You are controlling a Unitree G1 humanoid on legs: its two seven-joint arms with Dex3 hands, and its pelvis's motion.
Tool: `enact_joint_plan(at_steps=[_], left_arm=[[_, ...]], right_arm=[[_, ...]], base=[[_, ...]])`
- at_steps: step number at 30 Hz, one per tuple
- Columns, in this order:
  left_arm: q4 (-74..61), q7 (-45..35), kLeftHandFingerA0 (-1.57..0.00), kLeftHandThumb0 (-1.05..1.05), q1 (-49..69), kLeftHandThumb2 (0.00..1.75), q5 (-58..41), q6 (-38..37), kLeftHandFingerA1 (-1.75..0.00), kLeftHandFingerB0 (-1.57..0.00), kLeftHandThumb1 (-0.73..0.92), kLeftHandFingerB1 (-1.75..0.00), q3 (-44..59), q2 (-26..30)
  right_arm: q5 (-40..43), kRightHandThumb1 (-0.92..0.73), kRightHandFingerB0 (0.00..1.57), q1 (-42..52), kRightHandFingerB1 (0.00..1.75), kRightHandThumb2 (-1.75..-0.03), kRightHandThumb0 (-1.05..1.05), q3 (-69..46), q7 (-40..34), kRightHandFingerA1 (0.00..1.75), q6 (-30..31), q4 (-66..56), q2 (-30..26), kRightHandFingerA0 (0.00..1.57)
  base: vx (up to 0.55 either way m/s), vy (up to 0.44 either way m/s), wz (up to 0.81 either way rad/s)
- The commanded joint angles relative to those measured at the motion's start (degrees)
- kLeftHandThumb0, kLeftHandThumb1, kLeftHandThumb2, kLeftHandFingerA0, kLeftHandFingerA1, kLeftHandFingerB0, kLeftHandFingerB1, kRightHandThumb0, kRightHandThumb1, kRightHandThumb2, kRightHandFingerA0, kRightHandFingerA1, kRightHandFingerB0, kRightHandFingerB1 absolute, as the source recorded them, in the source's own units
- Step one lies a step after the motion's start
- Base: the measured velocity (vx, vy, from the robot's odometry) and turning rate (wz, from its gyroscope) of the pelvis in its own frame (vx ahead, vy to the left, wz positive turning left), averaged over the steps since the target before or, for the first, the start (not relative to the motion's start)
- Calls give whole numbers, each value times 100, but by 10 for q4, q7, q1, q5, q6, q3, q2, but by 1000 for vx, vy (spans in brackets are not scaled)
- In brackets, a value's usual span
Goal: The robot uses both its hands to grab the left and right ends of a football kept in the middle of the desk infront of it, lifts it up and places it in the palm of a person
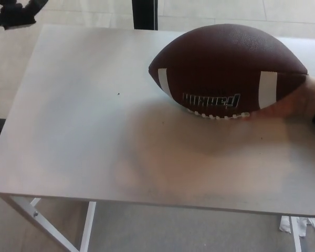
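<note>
At the top left corner of the head view, the robot's left hand (16, 13) is showing only as a dark, partly cropped shape, hanging beyond the far left corner of the desk; whether its fingers are spread or curled cannot be told. It is well apart from the ball and touching nothing visible. The robot's right hand is lying outside the picture.

Out from there, the white desk (79, 131) is filling most of the view, its white legs (86, 226) showing below the near edge. The brown football (226, 65) is sitting over the right half of the desk, long axis running left to right, white stripes near each end, white laces and printed lettering facing the camera. A person's hand (299, 105), coming in from the right edge, is cupping the ball's right end and touching it. Pale floor tiles are showing beyond the desk.
</note>
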Motion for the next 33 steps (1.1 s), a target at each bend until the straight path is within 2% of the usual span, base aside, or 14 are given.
enact_joint_plan(at_steps=[1,2,6,8,9,12,17,18,22,23,24,25,26,33], left_arm=[[-372,-65,-55,-80,398,66,-173,-36,-62,-37,87,-42,462,85],[-450,-92,-43,-85,478,66,-168,2,-63,-23,87,-42,540,60],[-524,-136,-34,-92,627,65,-182,30,-56,-25,84,-40,658,12],[-536,-149,-27,-86,729,107,-206,4,-66,-15,68,-55,737,-32],[-538,-152,-22,-87,766,67,-217,-13,-71,-15,87,-52,756,-49],[-515,-159,-21,-85,860,105,-250,-66,-69,-13,67,-59,782,-94],[-351,-174,-19,-87,957,103,-277,-217,-73,-8,65,-60,760,-127],[-323,-170,-17,-88,968,65,-273,-237,-84,-7,84,-62,756,-128],[-255,-172,-25,-90,979,105,-279,-255,-74,-8,64,-59,750,-123],[-194,-167,-28,-92,977,65,-271,-282,-77,-9,83,-58,743,-110],[-157,-162,-27,-93,975,107,-265,-294,-72,-4,66,-55,739,-102],[-130,-156,-24,-93,974,65,-259,-301,-78,-9,84,-57,736,-95],[-92,-150,-29,-90,972,106,-252,-316,-71,-9,65,-54,731,-87],[26,-124,-26,-105,970,114,-226,-332,-69,-4,74,-46,707,-63]], right_arm=[[110,-67,5,221,27,-107,-96,-266,116,89,135,-319,-86,62],[117,-71,12,283,27,-114,-101,-324,145,12,112,-357,-73,0],[119,-35,0,394,49,-101,-40,-431,159,51,100,-437,-25,0],[125,-85,20,487,30,-66,-87,-513,177,37,59,-479,25,15],[135,-84,21,523,29,-67,-87,-544,184,38,37,-483,45,20],[152,-67,17,628,43,-102,-77,-591,195,51,-42,-477,114,26],[201,-77,37,726,32,-64,-72,-630,178,40,-132,-415,205,45],[201,-76,38,736,33,-64,-72,-635,164,42,-146,-408,220,52],[213,-63,32,760,49,-99,-65,-644,144,59,-178,-392,250,49],[212,-77,43,757,37,-63,-58,-647,142,51,-217,-345,255,60],[204,-76,48,756,39,-63,-61,-648,135,52,-247,-315,260,65],[194,-76,50,757,40,-62,-60,-649,124,56,-276,-293,266,68],[183,-61,53,761,49,-80,-71,-652,118,66,-315,-259,271,76],[131,-74,55,755,67,-61,-56,-632,78,101,-479,23,249,67]], base=[[0,0,0],[0,0,0],[0,0,0],[0,0,0],[0,0,0],[0,0,0],[0,0,0],[0,0,0],[0,0,0],[0,0,0],[0,0,0],[0,0,0],[0,0,0],[0,0,0]])
